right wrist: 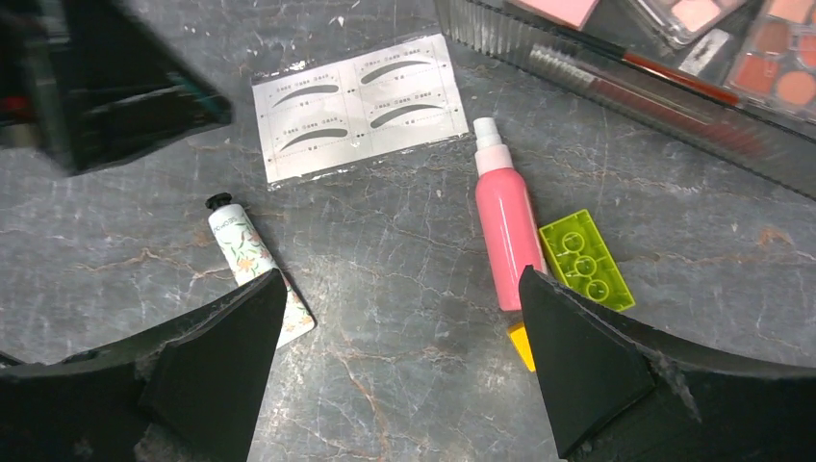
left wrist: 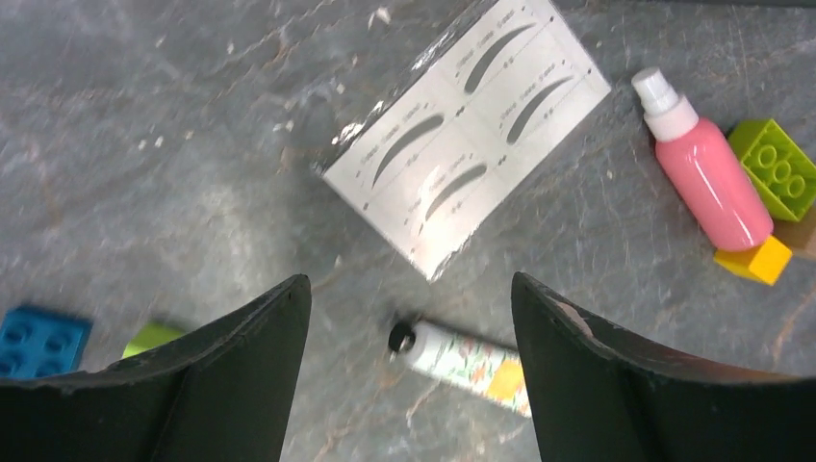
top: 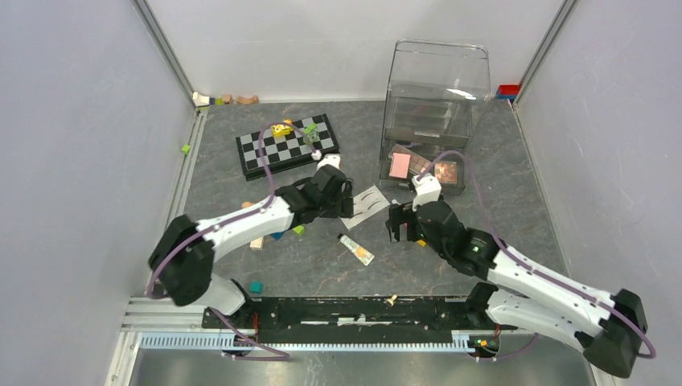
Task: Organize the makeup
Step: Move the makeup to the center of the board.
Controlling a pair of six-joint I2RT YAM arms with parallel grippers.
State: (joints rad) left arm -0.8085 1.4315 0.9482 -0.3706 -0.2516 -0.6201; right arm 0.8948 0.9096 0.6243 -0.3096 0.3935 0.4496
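The white card of eyebrow shapes [top: 363, 204] lies flat on the table between the two grippers; it also shows in the left wrist view [left wrist: 467, 130] and the right wrist view [right wrist: 361, 104]. A cream floral tube [top: 356, 249] lies in front of it [left wrist: 462, 361] [right wrist: 252, 269]. A pink bottle [right wrist: 507, 226] lies to the right of the card [left wrist: 707, 173]. The eyeshadow palette [top: 448, 170] and thin brushes [right wrist: 635, 82] rest in the clear organizer's tray. My left gripper [top: 342, 193] [left wrist: 409, 289] is open and empty above the tube's cap. My right gripper [top: 400, 225] [right wrist: 402, 279] is open and empty.
A clear organizer [top: 434, 96] stands at the back right. The chessboard [top: 285, 146] lies at the back left. Toy blocks lie about: lime [right wrist: 582, 258] and yellow [left wrist: 755, 260] beside the pink bottle, blue [left wrist: 38, 337], teal [top: 256, 286].
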